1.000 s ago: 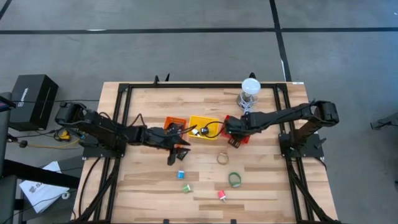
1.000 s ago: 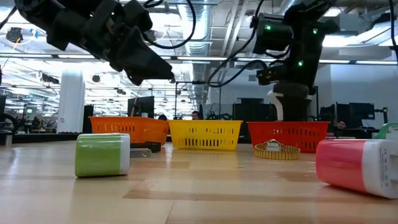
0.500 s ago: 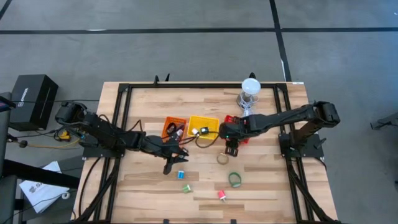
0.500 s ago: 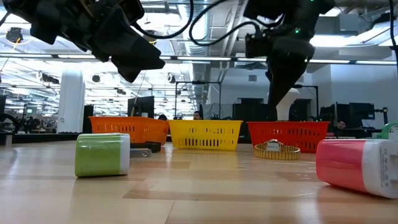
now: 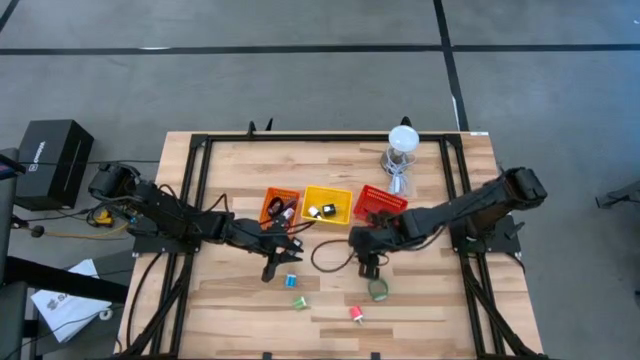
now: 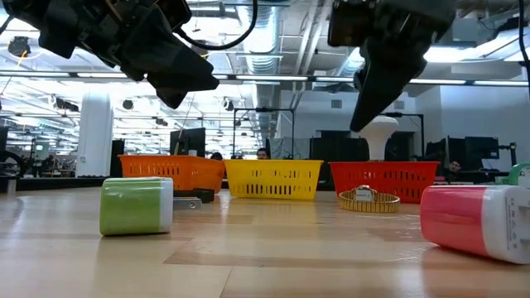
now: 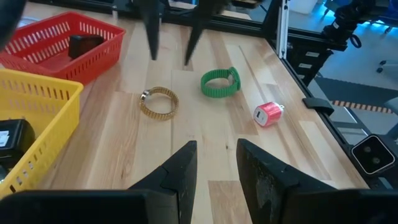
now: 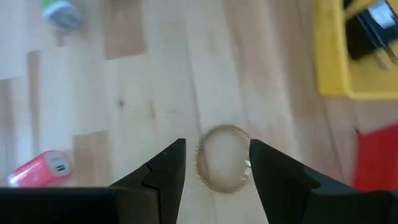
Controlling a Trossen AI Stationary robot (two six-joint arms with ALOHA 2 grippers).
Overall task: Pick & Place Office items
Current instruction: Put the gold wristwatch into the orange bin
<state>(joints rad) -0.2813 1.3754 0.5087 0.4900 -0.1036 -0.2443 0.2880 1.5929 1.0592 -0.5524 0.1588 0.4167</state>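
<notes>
A gold ring (image 8: 224, 158) lies flat on the table; it also shows in the left wrist view (image 7: 158, 102) and the low view (image 6: 368, 199). My right gripper (image 5: 368, 268) is open above it, one finger on each side, clear of the table (image 6: 364, 120). A green ring (image 5: 378, 290), a pink piece (image 5: 357, 314), a green piece (image 5: 299, 302) and a blue piece (image 5: 291, 281) lie on the table nearby. My left gripper (image 5: 272, 270) is open and empty, above the table just left of the blue piece.
The orange basket (image 5: 281, 205), yellow basket (image 5: 328, 204) and red basket (image 5: 382, 203) stand in a row behind both grippers, with small items inside. A white lamp with a pale cable (image 5: 402, 148) stands at the far edge. A black frame (image 5: 200, 200) borders the table.
My right gripper has gone from over the red basket toward the table's near edge and a little left, and now stands over the gold ring. My left gripper has moved a little toward the near edge, then kept still. The loose items have not moved.
</notes>
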